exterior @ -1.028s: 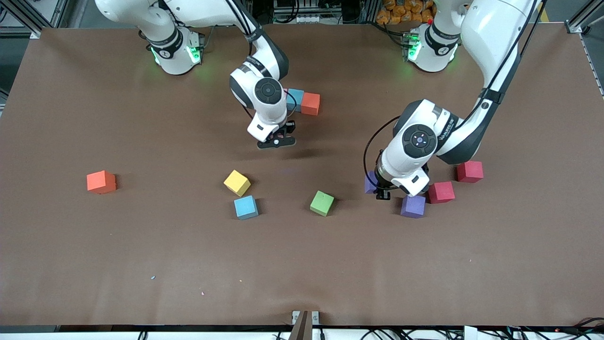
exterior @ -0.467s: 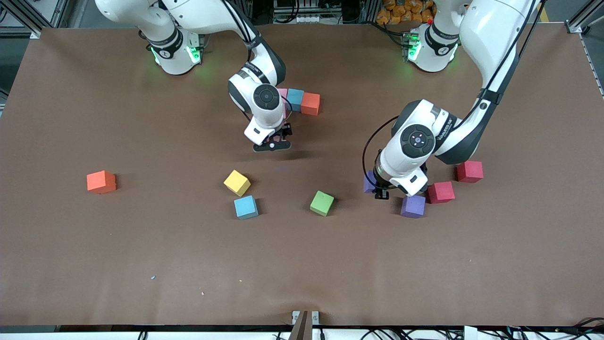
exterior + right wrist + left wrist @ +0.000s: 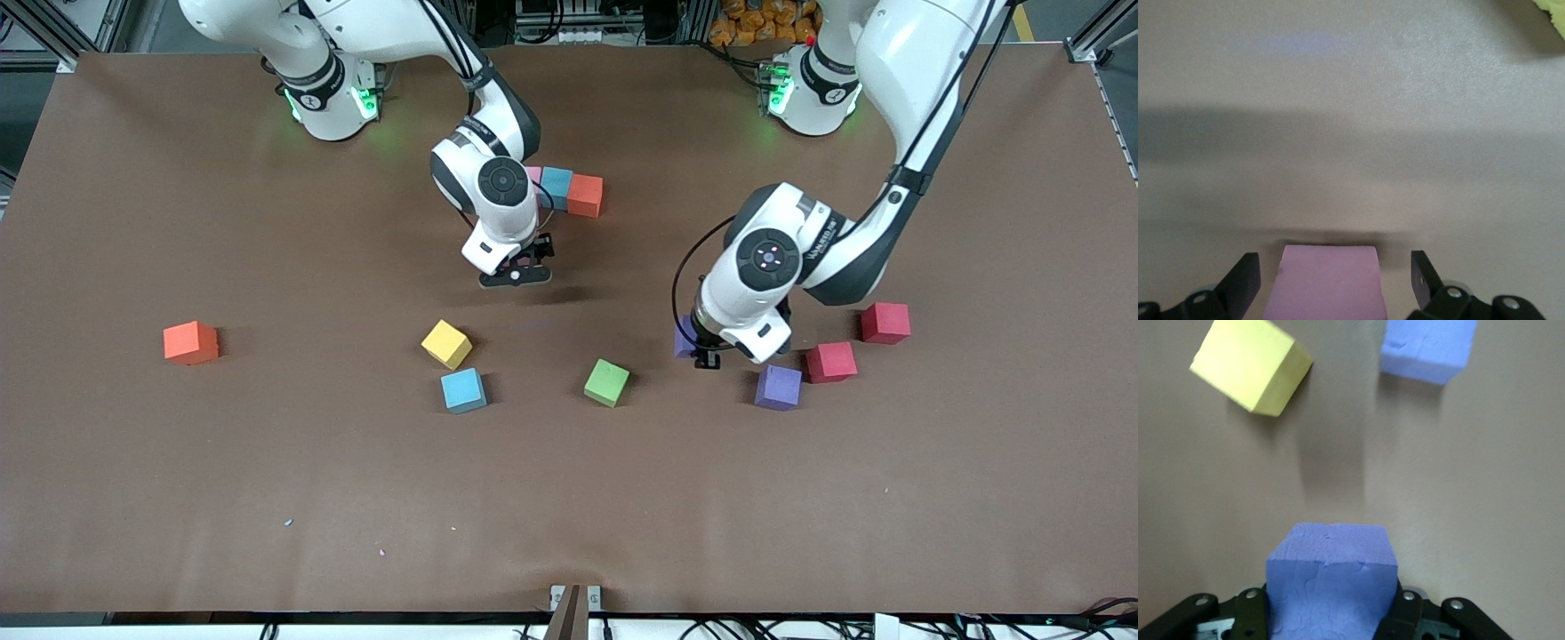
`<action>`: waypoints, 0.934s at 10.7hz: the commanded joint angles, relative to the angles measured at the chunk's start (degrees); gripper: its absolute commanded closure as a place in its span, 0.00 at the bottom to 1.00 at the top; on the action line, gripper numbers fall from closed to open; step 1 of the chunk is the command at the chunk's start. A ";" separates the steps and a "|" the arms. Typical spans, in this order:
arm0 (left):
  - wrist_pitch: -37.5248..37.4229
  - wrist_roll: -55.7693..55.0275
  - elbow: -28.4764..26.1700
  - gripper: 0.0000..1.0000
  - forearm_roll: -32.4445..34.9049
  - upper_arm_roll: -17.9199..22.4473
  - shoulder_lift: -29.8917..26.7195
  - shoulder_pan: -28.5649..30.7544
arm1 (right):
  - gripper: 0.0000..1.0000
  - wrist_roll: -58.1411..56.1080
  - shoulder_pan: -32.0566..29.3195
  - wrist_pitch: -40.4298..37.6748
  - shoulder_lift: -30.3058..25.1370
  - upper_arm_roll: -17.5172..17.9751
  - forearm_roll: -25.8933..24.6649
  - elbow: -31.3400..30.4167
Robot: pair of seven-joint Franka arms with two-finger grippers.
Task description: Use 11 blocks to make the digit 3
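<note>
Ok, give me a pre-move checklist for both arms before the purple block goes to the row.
1. Left gripper shut on the purple block, which sits squarely between the fingers: ok.
2. Held purple block off the table: it casts a shadow apart from itself in the left wrist view: ok.
3. Right gripper open, with gaps on both sides of the pink block: ok.
4. Pink block joined to the blue block and red-orange block of the row: ok.
5. Second purple block apart from the left gripper: ok.
</note>
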 commanded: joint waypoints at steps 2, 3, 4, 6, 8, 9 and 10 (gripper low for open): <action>-1.55 -3.78 -2.60 1.00 -0.78 0.17 -1.72 -3.30 | 0.00 1.39 -0.76 -1.78 -0.43 0.96 1.32 -0.52; -1.55 -4.31 -3.04 1.00 -0.78 0.17 -1.98 -3.74 | 0.00 1.30 -0.67 -1.78 -0.43 0.96 2.73 -0.70; -1.55 -5.27 -3.31 1.00 -0.70 0.08 -2.07 -4.01 | 0.00 1.30 -0.59 -1.69 -0.52 1.13 3.35 -0.70; -1.55 -6.16 -3.84 1.00 -0.70 -0.01 -2.16 -4.89 | 0.00 1.30 -0.67 -1.52 -0.44 1.66 4.06 -0.61; -1.55 -6.34 -4.02 1.00 -0.70 -0.10 -2.51 -4.89 | 0.00 1.30 -0.41 -1.25 -0.43 1.75 6.07 -0.61; -1.55 -6.34 -4.02 1.00 -0.61 -0.10 -2.51 -4.97 | 0.00 1.30 -0.50 -1.25 -0.52 2.44 6.34 -0.61; -1.55 -6.34 -4.10 1.00 -0.69 -0.36 -2.43 -5.06 | 0.00 1.30 -0.58 -1.25 -0.52 2.63 6.35 -0.61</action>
